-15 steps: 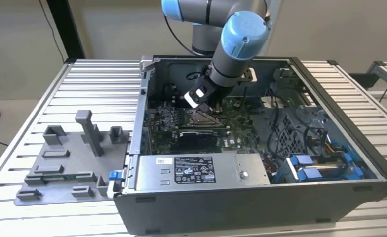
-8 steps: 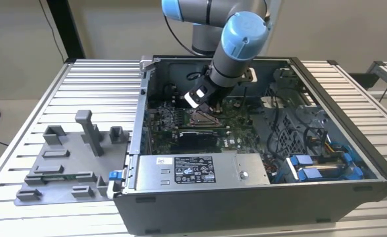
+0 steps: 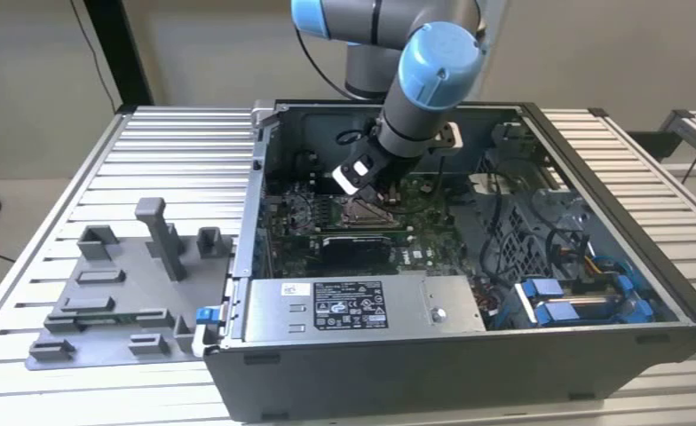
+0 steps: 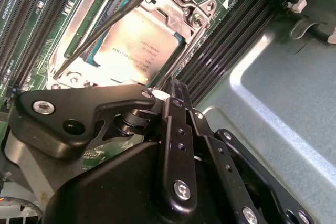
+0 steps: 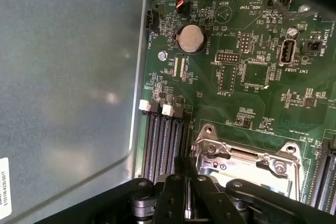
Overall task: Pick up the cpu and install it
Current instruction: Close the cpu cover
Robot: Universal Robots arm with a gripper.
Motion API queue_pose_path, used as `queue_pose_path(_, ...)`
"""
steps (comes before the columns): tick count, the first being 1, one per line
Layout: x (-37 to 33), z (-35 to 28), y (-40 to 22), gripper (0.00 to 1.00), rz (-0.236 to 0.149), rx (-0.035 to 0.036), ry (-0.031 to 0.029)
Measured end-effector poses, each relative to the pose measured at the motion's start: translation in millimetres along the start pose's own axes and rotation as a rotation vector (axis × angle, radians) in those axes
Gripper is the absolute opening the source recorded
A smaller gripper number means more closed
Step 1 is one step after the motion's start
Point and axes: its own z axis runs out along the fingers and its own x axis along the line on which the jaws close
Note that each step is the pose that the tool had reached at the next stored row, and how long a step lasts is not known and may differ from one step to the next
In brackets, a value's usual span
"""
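A: While looking down through the second wrist view, found the cpu (image 4: 137,38)?

B: Found. Lying flat inside the metal socket frame (image 4: 173,1), silvery top up, with a thin dark lever (image 4: 105,28) slanting over one edge.

A: And the tool (image 4: 172,83)?

B: Pressed together at the fingertips, pinching nothing. Poised just beside the metal socket frame, next to the black memory slots (image 4: 220,45), off the cpu itself. Touching the board or hanging clear of it: cannot tell.

A: Seen from the exterior view?

B: Grey-and-blue arm (image 3: 425,80) reaching down into the open computer case (image 3: 443,373), its lower end low over the middle of the board. Silver power supply (image 3: 360,306) along the near wall, blue clips (image 3: 561,302) toward the exterior view's right.

A: Outside the case?

B: Grey plastic tray (image 3: 99,293) with upright posts, resting on the slatted metal worktop (image 3: 170,151), just beside the computer case on the exterior view's left.

A: Anything more in the first wrist view?

B: Green motherboard (image 5: 252,114) carrying a round coin battery (image 5: 190,39), well apart from the socket, with white latches (image 5: 156,108) at the slot ends between them.
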Motion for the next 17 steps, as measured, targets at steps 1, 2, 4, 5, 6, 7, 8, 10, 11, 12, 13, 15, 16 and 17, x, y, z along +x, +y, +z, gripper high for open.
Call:
queue_pose_path(1,0.0,0.2,0.2,0.0,0.0,-0.0003,0.0007)
queue_pose_path(2,-0.1,0.3,0.3,0.0,0.0,-0.0005,0.0012)
queue_pose_path(4,-0.1,0.5,0.7,0.0,-0.001,-0.0011,0.0025)
queue_pose_path(5,-0.1,0.6,1.0,0.0,-0.001,-0.0015,0.0031)
queue_pose_path(6,-0.1,0.7,1.3,0.0,-0.001,-0.0019,0.004)
queue_pose_path(7,0.0,0.8,1.7,0.0,-0.001,-0.0026,0.0052)
queue_pose_path(8,0.1,1.0,2.0,0.0,-0.002,-0.0035,0.0072)
queue_pose_path(10,0.1,0.9,2.3,0.0,-0.002,-0.0047,0.0095)
queue_pose_path(11,0.1,0.9,2.6,0.0,-0.003,-0.0054,0.0111)
queue_pose_path(12,0.2,0.9,2.9,0.0,-0.003,-0.006,0.0125)
queue_pose_path(13,0.2,0.9,3.2,0.0,-0.003,-0.006,0.013)
queue_pose_path(15,1.7,-1.5,3.1,0.0,-0.003,-0.0062,0.013)
queue_pose_path(16,3.7,-5.1,2.8,0.0,-0.003,-0.006,0.013)
queue_pose_path(17,5.8,-9.0,1.5,0.0,-0.003,-0.0062,0.0132)
